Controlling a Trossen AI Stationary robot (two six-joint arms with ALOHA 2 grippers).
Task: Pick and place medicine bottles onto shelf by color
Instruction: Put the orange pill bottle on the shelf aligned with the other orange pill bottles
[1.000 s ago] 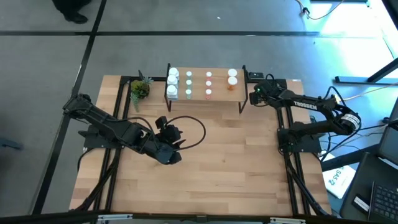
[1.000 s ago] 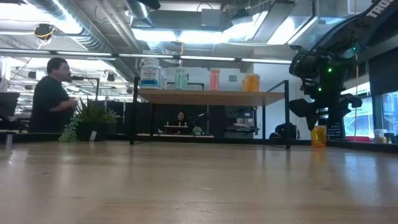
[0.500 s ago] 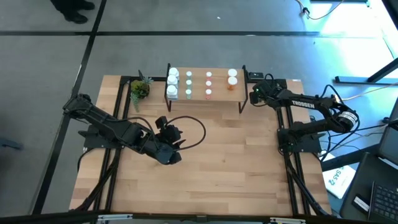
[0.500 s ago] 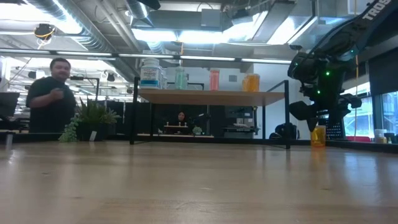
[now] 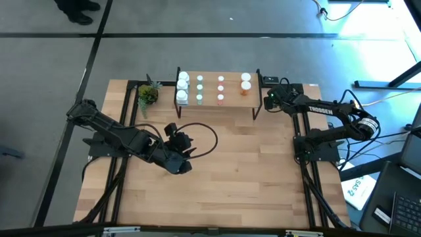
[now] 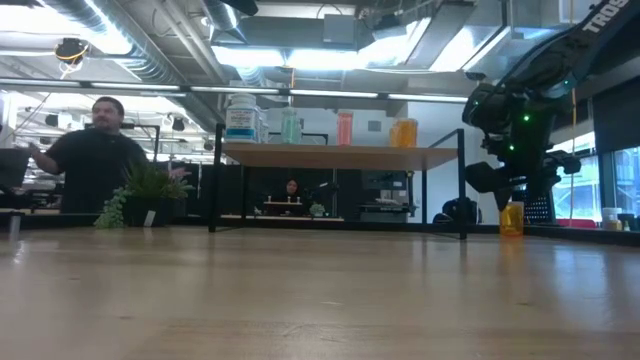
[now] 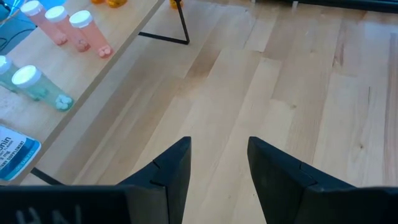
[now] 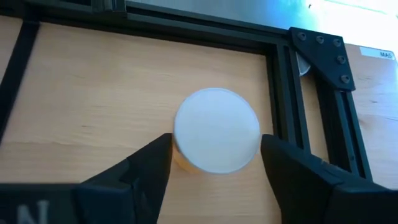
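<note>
"TROSSEN" on the right arm [image 5: 322, 110], partial "nin" on a white bottle's label [image 7: 12, 155]

Right arm: reaching further along the table's far edge towards the shelf [image 5: 217, 92] than a second ago, its wrist now closer in beside the shelf's right end.
Right claw [image 8: 214, 152]: hanging over the orange bottle [image 6: 512, 218] by the table's far right corner, its head sitting a touch nearer the shelf in the low view than before; fingers [image 8: 146, 168] standing either side of the bottle's white cap [image 8: 216, 129], apart from it.
Person behind the table [image 6: 97, 155]: turning from side-on to facing this way, arms now spreading out to the sides.
</note>
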